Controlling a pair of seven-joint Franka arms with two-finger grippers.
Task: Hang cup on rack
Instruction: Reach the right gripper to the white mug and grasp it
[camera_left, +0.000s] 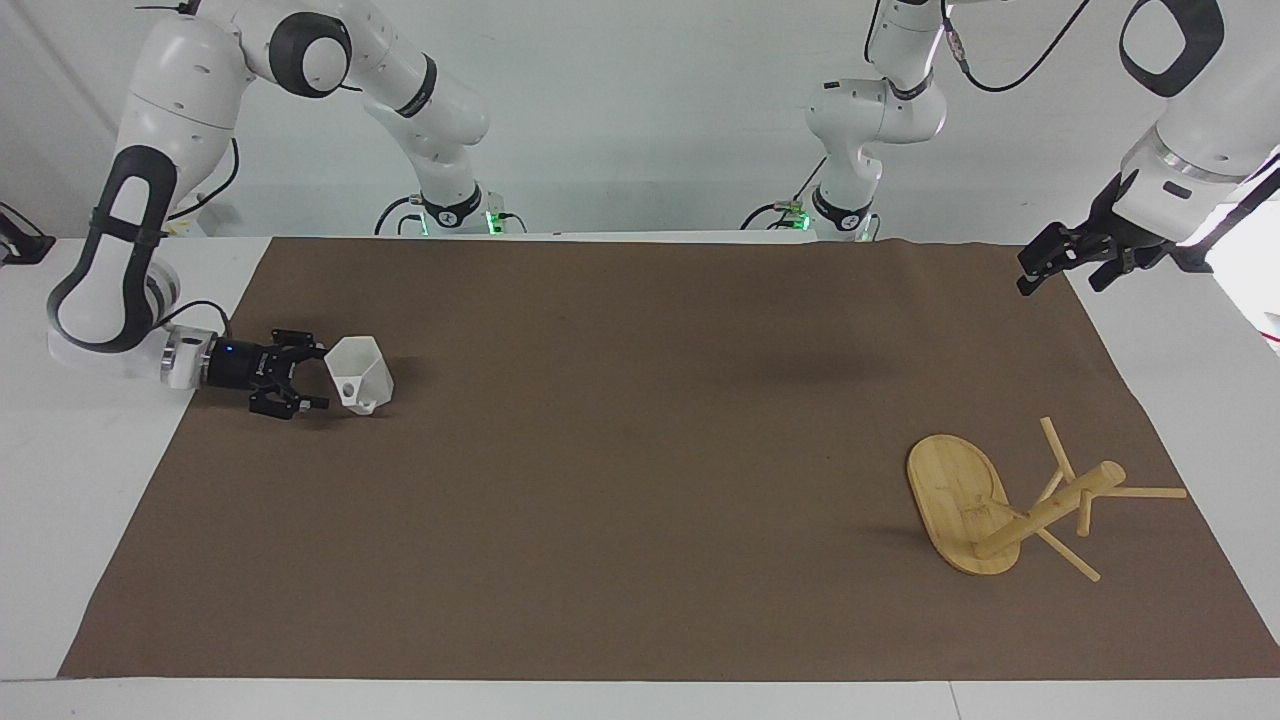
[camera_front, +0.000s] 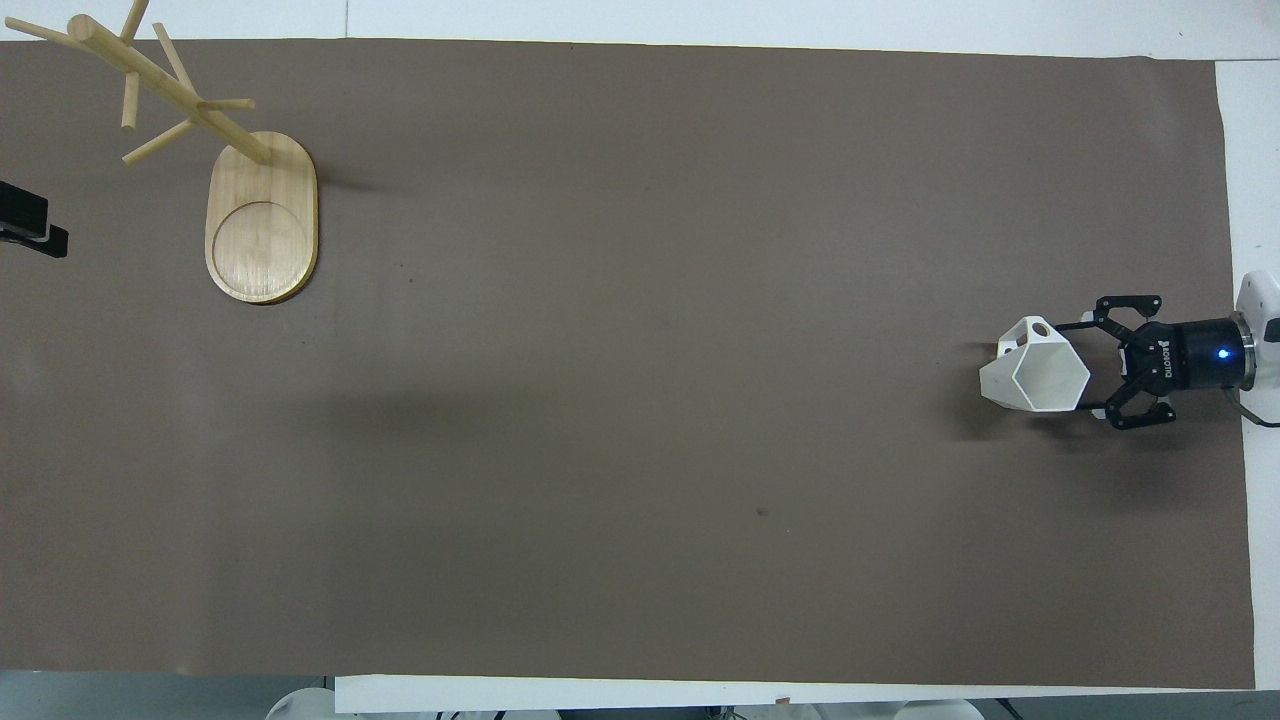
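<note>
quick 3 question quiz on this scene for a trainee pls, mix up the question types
1. True or false: the cup already hangs on the rack.
2. Which gripper is at the cup? A) left gripper B) right gripper
3. Fill in: the right gripper's fingers are ____, either side of the cup.

Key: 1 false, the cup stands on the brown mat toward the right arm's end of the table, the rack toward the left arm's end. 2 B. 3 open.

A white table (camera_left: 90, 500) carries a brown mat (camera_left: 640, 500) that covers most of its top. On the mat stand the cup (camera_left: 360, 374), toward the right arm's end, and the rack (camera_left: 975, 515), toward the left arm's end.
</note>
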